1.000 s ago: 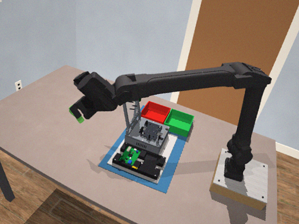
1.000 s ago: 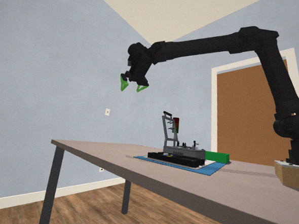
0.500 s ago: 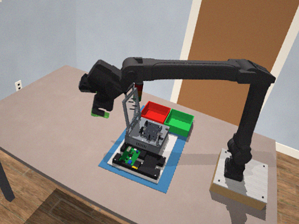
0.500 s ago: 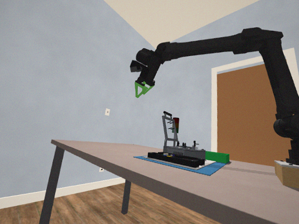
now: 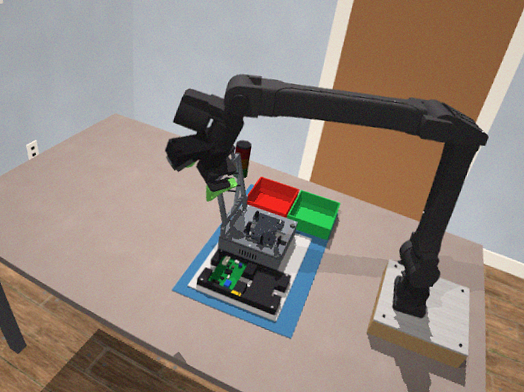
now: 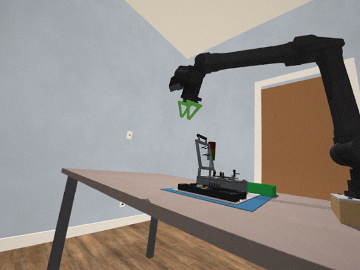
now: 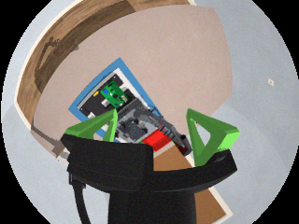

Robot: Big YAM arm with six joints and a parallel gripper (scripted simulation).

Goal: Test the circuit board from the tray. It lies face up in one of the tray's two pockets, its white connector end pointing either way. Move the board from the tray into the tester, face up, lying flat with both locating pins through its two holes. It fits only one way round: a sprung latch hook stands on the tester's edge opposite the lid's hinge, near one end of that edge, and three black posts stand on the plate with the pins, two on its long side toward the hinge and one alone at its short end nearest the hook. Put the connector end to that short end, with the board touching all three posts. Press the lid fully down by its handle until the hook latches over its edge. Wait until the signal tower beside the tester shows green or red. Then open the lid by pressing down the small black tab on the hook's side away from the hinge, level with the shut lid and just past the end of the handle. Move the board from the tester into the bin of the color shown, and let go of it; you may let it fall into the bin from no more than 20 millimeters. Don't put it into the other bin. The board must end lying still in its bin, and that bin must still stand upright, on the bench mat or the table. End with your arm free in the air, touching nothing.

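Note:
The green circuit board (image 5: 229, 272) (image 7: 114, 95) lies face up in the left pocket of the black tray (image 5: 264, 286) (image 6: 202, 189) (image 7: 95, 106); the tray's right pocket is empty. The grey tester (image 5: 260, 239) (image 6: 222, 181) (image 7: 134, 130) stands behind the tray with its lid (image 5: 229, 203) (image 6: 203, 153) raised. The signal tower (image 5: 243, 150) (image 6: 211, 150) beside it shows no clear light. My gripper (image 5: 222, 189) (image 6: 189, 110) (image 7: 151, 112) is open and empty. It hangs in the air high above the tester's left side, near the top of the raised lid.
A red bin (image 5: 272, 196) (image 7: 156, 141) and a green bin (image 5: 312, 215) (image 6: 261, 189) stand side by side behind the tester. All sit on a blue mat (image 5: 298, 299) (image 6: 258, 202). The arm's base block (image 5: 420, 326) is at the table's right.

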